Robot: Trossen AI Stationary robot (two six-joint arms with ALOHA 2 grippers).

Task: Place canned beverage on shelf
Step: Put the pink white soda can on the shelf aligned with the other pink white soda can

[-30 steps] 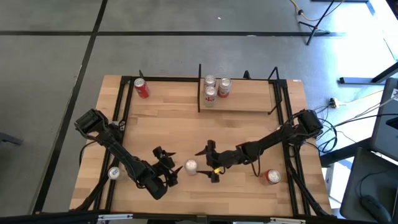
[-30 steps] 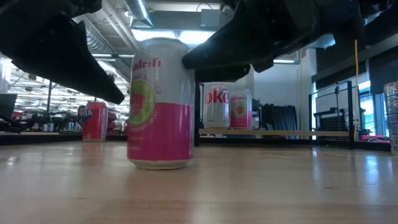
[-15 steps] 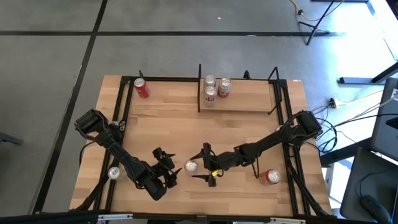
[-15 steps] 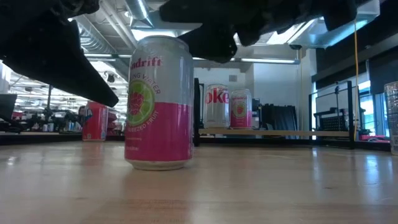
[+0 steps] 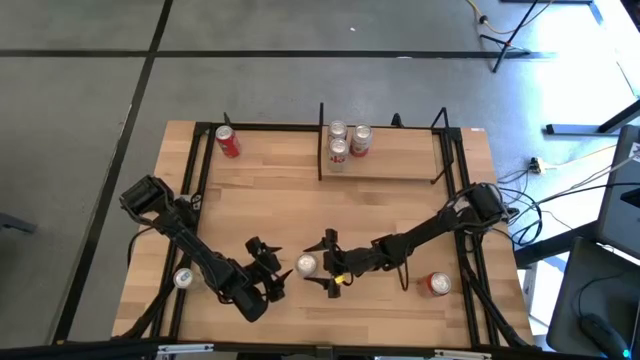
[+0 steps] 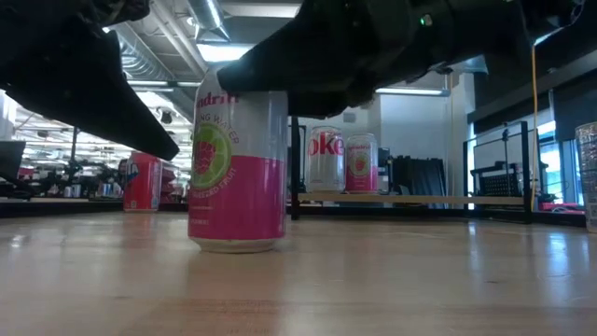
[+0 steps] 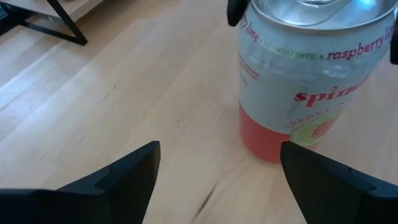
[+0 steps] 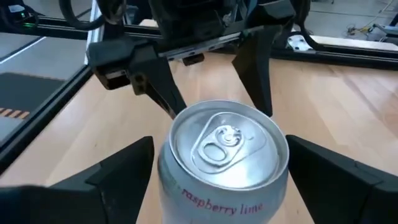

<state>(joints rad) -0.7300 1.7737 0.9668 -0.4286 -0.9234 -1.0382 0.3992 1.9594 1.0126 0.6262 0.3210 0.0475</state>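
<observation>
You can't see the base of the raspberry lime can (image 8: 222,155) in the right wrist view; the picture's edge cuts it off. In the low view, dark arm bulk hides its top. The labels on the shelf's (image 5: 400,165) three cans (image 5: 346,143) are too small for you to read from above.
</observation>
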